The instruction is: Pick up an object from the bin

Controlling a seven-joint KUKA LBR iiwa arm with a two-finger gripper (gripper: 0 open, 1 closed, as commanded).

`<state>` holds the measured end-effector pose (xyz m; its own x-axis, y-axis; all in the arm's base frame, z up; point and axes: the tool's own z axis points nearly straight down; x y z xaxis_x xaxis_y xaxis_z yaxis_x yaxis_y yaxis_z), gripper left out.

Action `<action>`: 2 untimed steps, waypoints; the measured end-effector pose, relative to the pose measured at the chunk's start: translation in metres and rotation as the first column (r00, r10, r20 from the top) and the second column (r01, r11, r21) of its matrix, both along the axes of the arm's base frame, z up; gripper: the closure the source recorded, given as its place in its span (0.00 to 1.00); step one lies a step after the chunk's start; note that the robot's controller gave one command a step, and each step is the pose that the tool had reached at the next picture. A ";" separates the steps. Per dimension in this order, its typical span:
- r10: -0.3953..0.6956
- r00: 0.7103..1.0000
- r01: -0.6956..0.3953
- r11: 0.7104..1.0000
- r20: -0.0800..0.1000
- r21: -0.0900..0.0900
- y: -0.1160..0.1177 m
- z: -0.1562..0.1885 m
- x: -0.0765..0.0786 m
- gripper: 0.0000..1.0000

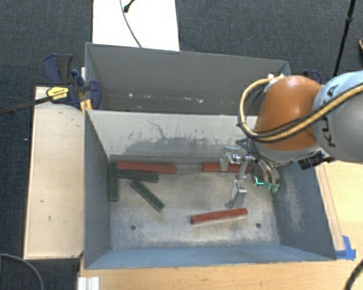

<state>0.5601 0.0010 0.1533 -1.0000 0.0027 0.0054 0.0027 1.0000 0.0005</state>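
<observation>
My gripper hangs low in the right half of the bin, its tip just above the right end of a flat red-brown bar that lies slightly slanted on the floor. Nothing shows held in it. A shorter red-brown bar lies against the back wall just left of the gripper's body, its right end hidden behind it.
A long red-brown bar lies along the back wall at the left. Below it are three dark green bars: one along the left wall, one level, one slanted. The arm with its orange cover overhangs the bin's right rim.
</observation>
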 end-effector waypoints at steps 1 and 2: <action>0.163 0.987 -0.163 0.987 -0.001 0.001 -0.007 -0.086 -0.048 0.00; 0.163 0.987 -0.163 0.987 0.007 0.000 -0.007 -0.083 -0.046 1.00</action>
<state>0.5145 -0.0057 0.0704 -0.9871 -0.1600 -0.0015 -0.1600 0.9871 0.0002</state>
